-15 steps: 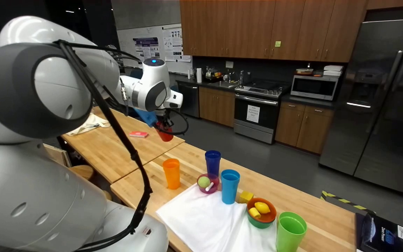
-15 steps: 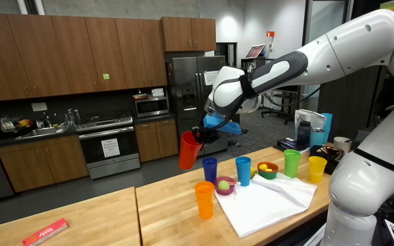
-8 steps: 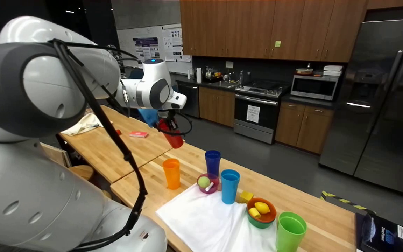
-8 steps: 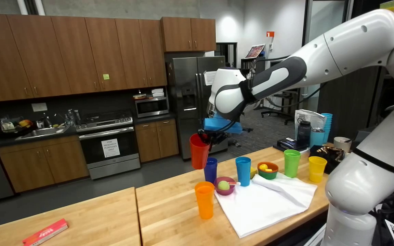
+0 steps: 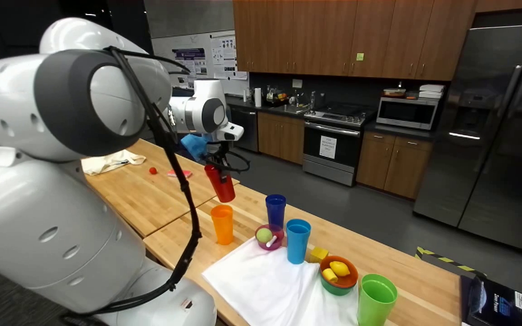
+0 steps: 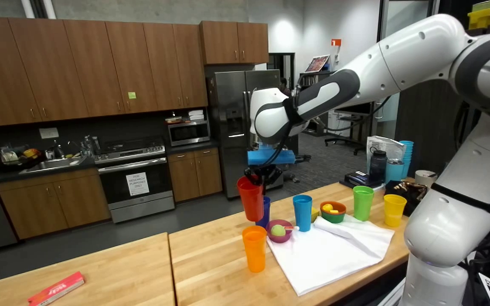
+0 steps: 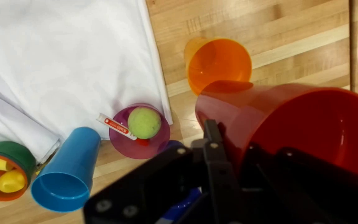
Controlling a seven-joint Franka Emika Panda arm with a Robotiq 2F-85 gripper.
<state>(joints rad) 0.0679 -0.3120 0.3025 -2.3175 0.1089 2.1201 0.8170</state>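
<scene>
The pincer is clenched on the side wall of a tapered red plastic cup, holding it clear of the pale wooden tabletop. That cup hangs beneath the pincer, mouth uppermost, its long axis tilted rather than upright and its base lowest. Below the pincer in both exterior views, near the red base but apart from it, stands an upright orange plastic cup. Also lower are a dark blue plastic cup and, farther out, a round purple plastic bowl bearing a pale green ball.
</scene>
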